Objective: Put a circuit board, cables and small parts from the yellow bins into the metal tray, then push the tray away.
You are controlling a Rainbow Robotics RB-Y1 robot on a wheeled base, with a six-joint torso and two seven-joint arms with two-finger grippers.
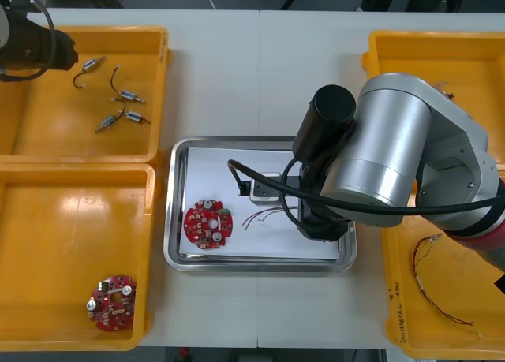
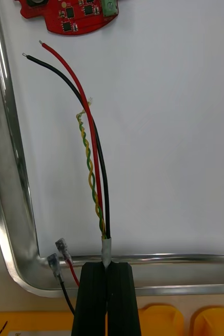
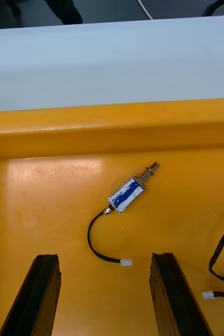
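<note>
1. Four yellow bins point(image 1: 79, 220) flank one metal tray point(image 1: 175, 220).
2. One circuit board point(image 1: 208, 224) lies in the tray, another circuit board point(image 1: 111, 302) left of it.
3. My right tool point(image 2: 107, 273) pinches one cable bundle point(image 2: 93, 157) lying lengthwise in the tray, free ends pointing at that board.
4. My left tool point(image 3: 104, 257), wide, hangs far left of the tray.

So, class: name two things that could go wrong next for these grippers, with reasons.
1. The right gripper is shut on the taped end of the cable bundle, over the rim of the metal tray; released there, that end may drape outside.
2. The open left gripper hovers over a small metal part lying askew; closing might pinch only its black lead.
</note>
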